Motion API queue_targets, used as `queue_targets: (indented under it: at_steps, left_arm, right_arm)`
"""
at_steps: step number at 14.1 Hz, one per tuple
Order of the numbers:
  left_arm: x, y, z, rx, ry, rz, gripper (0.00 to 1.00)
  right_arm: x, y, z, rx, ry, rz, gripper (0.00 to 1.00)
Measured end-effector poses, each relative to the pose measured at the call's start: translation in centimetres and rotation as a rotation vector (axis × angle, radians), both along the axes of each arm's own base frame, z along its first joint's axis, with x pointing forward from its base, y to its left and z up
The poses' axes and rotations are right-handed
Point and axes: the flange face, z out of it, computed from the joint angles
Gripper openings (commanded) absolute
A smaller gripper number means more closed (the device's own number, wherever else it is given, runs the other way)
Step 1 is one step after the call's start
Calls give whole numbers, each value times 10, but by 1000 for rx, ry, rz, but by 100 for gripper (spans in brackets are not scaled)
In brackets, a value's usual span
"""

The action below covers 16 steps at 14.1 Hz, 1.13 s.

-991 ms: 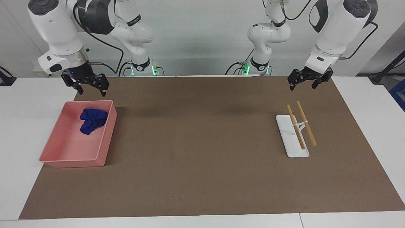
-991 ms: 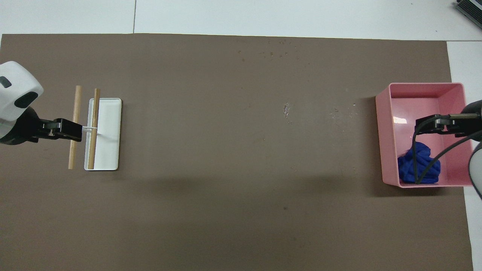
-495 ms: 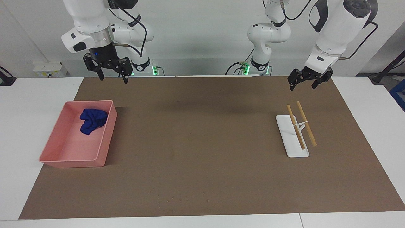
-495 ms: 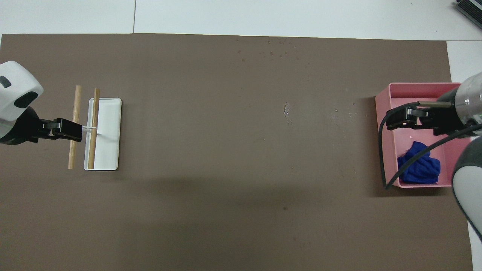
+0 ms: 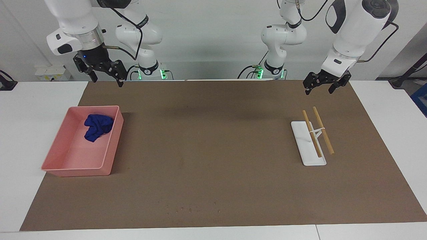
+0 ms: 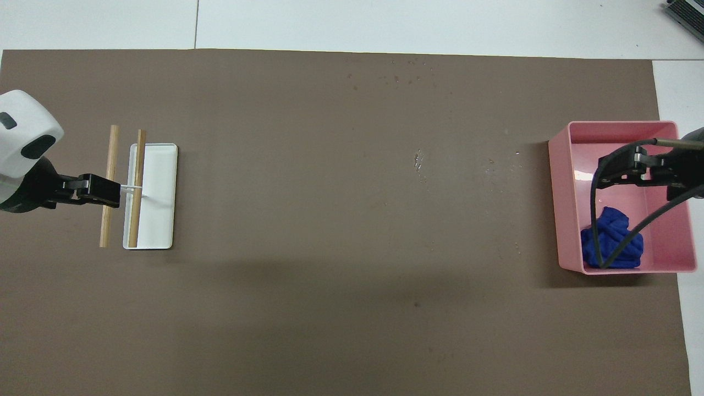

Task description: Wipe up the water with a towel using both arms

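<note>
The towel (image 5: pixel 96 127), a crumpled royal-blue cloth, lies in the pink tray (image 5: pixel 77 170) at the end nearer to the robots. It also shows in the overhead view (image 6: pixel 616 246), partly crossed by a black cable. My right gripper (image 5: pixel 106 80) hangs open and empty high in the air; in the overhead view it (image 6: pixel 609 174) is over the tray (image 6: pixel 562 209), well clear of the towel. My left gripper (image 5: pixel 319 90) waits open and empty, raised over the two wooden rods (image 5: pixel 317 133). Small water drops (image 5: pixel 190 209) dot the brown mat, seen also in the overhead view (image 6: pixel 406 78).
A white rack (image 5: pixel 308 151) carrying the two wooden rods stands toward the left arm's end, also in the overhead view (image 6: pixel 159 192). A few more drops (image 6: pixel 419 160) lie mid-mat. The brown mat (image 5: pixel 213 150) covers most of the white table.
My right gripper rose a little higher over the tray, swung toward the table's middle, then moved back toward the tray end. The left arm, the towel and the tray have not moved.
</note>
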Motion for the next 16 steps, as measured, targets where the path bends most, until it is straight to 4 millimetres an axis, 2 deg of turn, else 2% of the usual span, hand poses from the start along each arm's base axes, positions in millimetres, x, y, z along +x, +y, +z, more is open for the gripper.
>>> queue_targets:
  at_steps: [16]
  left_arm:
    - [-1, -1, 1, 0, -2, -2, 100]
  right_arm:
    - [-4, 9, -11, 42, 22, 11, 99]
